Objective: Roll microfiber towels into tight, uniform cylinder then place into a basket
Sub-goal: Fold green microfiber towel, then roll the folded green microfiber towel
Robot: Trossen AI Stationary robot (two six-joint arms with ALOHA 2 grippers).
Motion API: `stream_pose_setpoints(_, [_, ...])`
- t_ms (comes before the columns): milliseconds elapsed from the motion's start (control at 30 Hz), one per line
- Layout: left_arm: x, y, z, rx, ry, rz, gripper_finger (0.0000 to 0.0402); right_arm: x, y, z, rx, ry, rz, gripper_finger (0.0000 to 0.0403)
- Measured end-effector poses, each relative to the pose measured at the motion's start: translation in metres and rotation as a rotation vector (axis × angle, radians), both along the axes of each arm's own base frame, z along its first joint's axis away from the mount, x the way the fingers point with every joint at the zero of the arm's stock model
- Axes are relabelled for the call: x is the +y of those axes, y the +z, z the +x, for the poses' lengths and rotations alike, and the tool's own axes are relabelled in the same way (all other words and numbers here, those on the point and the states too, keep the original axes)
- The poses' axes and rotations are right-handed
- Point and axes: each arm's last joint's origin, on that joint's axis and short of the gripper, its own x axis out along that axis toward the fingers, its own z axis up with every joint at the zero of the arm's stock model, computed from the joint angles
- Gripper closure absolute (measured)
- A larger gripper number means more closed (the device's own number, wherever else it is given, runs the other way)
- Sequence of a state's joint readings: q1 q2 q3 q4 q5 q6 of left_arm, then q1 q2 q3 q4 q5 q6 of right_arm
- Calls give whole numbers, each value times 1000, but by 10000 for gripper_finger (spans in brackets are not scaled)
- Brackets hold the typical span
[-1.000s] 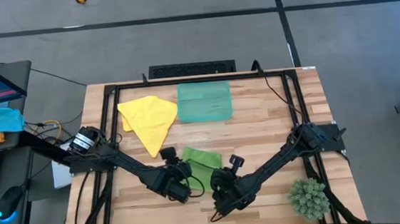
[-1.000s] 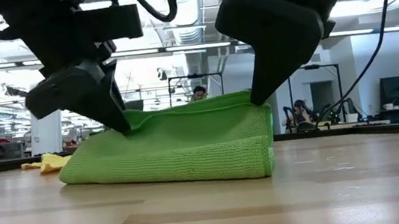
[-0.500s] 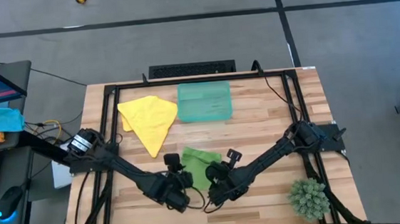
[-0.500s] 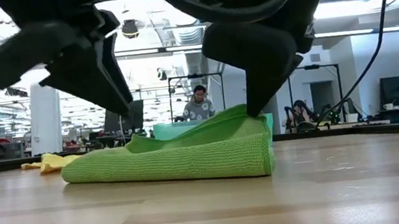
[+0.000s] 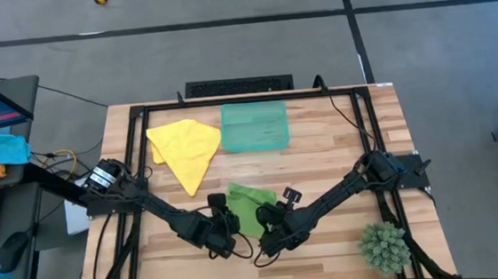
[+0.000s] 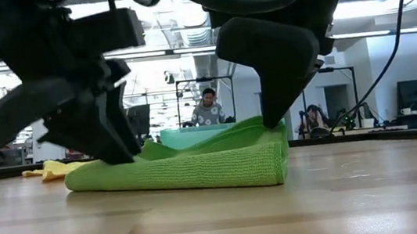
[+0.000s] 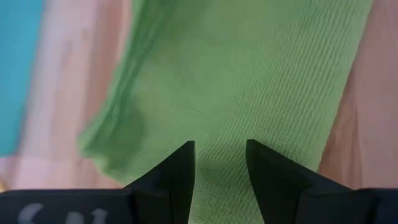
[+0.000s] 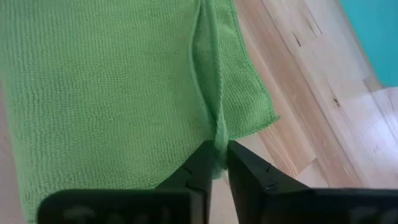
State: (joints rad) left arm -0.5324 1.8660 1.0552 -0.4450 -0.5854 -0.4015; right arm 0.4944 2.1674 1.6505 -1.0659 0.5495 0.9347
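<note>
From above, your arms cover the green towel's (image 5: 249,204) near edge. In the low view the basket (image 6: 187,135) shows only as a strip behind it.

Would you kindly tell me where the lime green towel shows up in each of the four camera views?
High view: lime green towel, lower middle of the table, between both grippers.
Low view: centre foreground, lying folded on the wood.
Left wrist view: fills most of the picture.
Right wrist view: covers the left and middle.
Shared landmark: the teal basket, beyond the towel, visible in every view.
</note>
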Motion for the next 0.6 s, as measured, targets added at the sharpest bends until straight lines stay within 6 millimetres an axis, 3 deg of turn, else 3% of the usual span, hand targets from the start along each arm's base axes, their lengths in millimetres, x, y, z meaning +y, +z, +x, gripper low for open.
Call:
stream_pose_setpoints(200, [9,-8,0,9,18,-51,264,-5,1,-2,36,-11,-15,299])
stream_pose_setpoints(333, [11,-8,1,-2,63,-88,265,-5,14,-13,47,-43,-44,296])
stream_pose_setpoints(600, [13,-8,8,-67,233,-302,265,25,28,-32,-1,54,-42,296])
